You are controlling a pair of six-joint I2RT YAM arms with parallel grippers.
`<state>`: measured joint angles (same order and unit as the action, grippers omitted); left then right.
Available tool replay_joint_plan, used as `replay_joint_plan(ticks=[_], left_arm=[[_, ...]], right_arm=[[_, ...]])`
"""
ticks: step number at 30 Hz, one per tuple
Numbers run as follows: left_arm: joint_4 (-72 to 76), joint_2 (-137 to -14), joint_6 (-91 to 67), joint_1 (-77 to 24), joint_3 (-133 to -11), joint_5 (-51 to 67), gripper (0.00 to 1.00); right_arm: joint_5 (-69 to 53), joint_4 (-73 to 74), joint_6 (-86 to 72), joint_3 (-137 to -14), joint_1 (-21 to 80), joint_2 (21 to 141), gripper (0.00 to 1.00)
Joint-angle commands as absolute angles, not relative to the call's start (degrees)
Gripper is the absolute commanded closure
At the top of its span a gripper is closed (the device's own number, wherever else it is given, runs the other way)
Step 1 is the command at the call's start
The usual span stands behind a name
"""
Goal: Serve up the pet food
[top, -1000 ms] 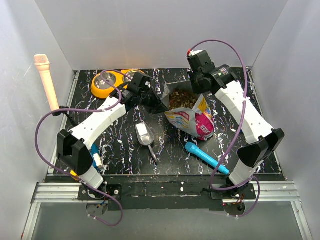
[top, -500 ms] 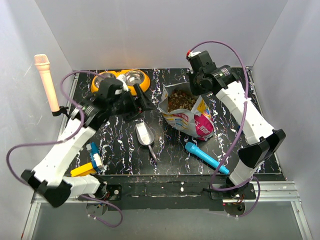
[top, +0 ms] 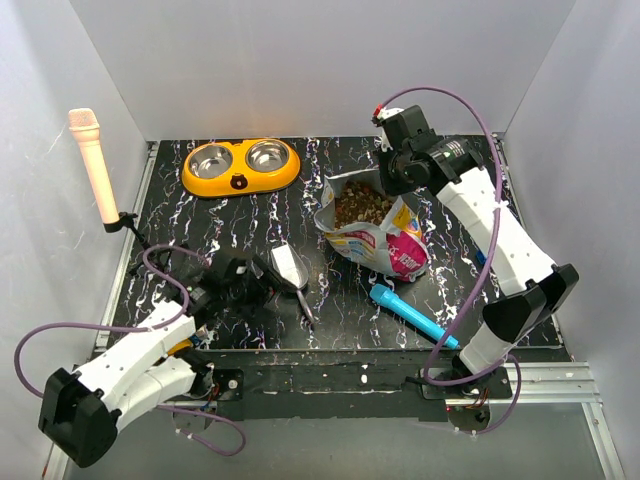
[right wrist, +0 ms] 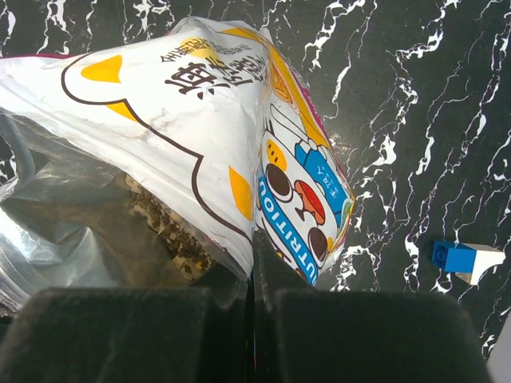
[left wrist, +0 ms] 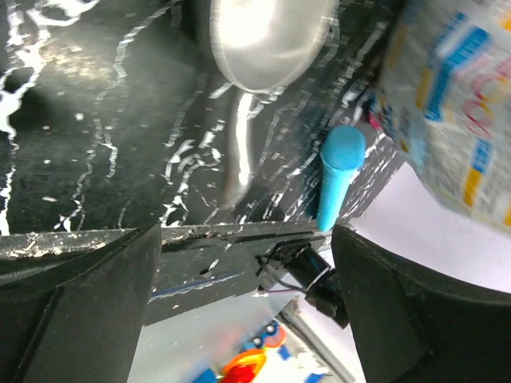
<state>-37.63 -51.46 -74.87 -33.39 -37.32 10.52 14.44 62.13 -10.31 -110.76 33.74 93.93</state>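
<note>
One pouch of pet food | one scoop | left gripper spread | right gripper pinching pouch

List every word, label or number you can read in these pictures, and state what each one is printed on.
"UTRITIO": white capitals on a blue band on the pouch, with both ends cut off.
Dark non-Latin characters near the pouch's top edge in the right wrist view: upside down, not readable.
Pouch print in the overhead and left wrist views: too small or blurred to read.
Nothing else shows readable text.
</note>
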Motion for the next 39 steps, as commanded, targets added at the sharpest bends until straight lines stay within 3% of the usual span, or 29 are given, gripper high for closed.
replay_joint_plan(ticks=[1, 11, 19, 22, 25, 31, 34, 39], left_arm=[[-20.8, -48.6, -90.2, -33.8, -27.3, 10.6, 0.14], [-7.8, -56.6, -108.5, -52.0, -16.7, -11.5, 0.18], [10.5, -69.2, -110.3, -56.1, -13.3, -19.0, 0.25], [14.9, -71.7, -110.5, -56.9, -12.1, -21.2, 0.35], [14.5, -70.2, -110.8, -59.0, -11.6, -25.2, 0.58], [16.8, -67.2, -108.2, -59.3, -9.7, -29.0, 0.76], [19.9, -66.9, -107.6, -59.3, -7.5, -29.1, 0.93], [14.1, -58.4, -107.7, -59.2, -7.1, -27.9, 1.0]], right_arm=[[12.7, 59.7, -10.5, -110.8, 33.4, 87.3, 0.99], [12.4, 57.9, -9.5, -106.9, 33.5, 84.5, 0.99], [10.6, 57.9, -9.8, -107.1, 33.7, 84.5, 0.99], [10.5, 57.9, -9.8, -106.5, 33.8, 83.9, 0.99], [10.5, 57.7, -9.7, -105.8, 33.9, 83.3, 0.99], [10.9, 57.7, -9.1, -106.2, 34.4, 83.1, 0.99], [11.4, 57.6, -8.9, -106.3, 34.5, 82.8, 0.99], [11.5, 57.3, -8.4, -105.3, 34.7, 81.7, 0.99]])
